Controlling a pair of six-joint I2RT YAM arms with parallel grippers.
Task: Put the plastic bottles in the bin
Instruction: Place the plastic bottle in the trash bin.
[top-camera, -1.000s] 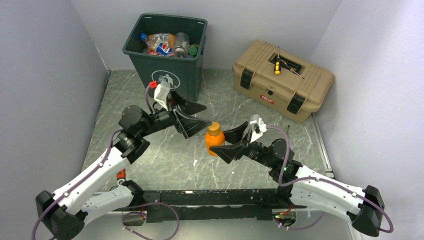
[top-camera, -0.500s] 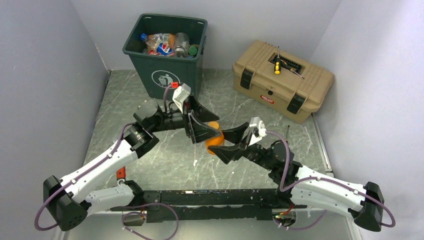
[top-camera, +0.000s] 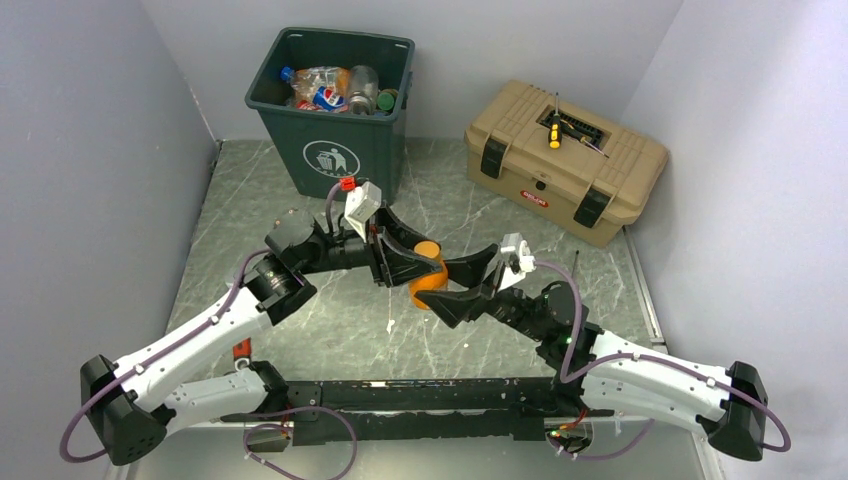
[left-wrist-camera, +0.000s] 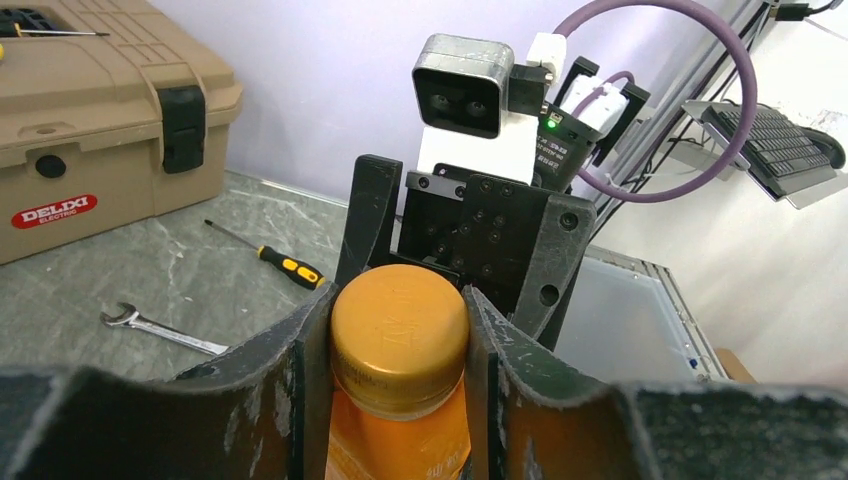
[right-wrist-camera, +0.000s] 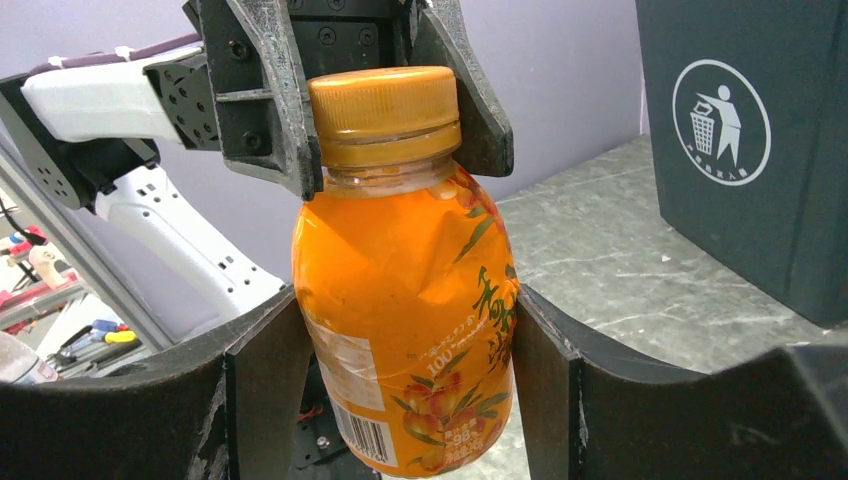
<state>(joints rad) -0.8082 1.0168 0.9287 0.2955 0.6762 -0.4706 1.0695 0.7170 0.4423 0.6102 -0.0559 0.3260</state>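
Observation:
An orange bottle (top-camera: 430, 283) with an orange cap is held upright above the table's middle, between the two arms. My right gripper (top-camera: 447, 288) is shut on its labelled body (right-wrist-camera: 405, 290), one jaw on each side. My left gripper (top-camera: 418, 262) comes in from the left and is shut on the cap (left-wrist-camera: 400, 325), both jaws touching it. The dark green bin (top-camera: 335, 150) stands at the back left, with several plastic bottles (top-camera: 330, 88) piled inside it. Its front with the white litter symbol shows in the right wrist view (right-wrist-camera: 740, 150).
A tan toolbox (top-camera: 565, 160) sits at the back right with a yellow-handled screwdriver (top-camera: 555, 135) on its lid. Another screwdriver (left-wrist-camera: 285, 265) and a wrench (left-wrist-camera: 160, 332) lie on the table near the toolbox. A small white bit (top-camera: 390, 323) lies in front of the bottle.
My left gripper moved a short way right to the bottle and closed on its cap. The right gripper kept hold of the bottle, shifting little.

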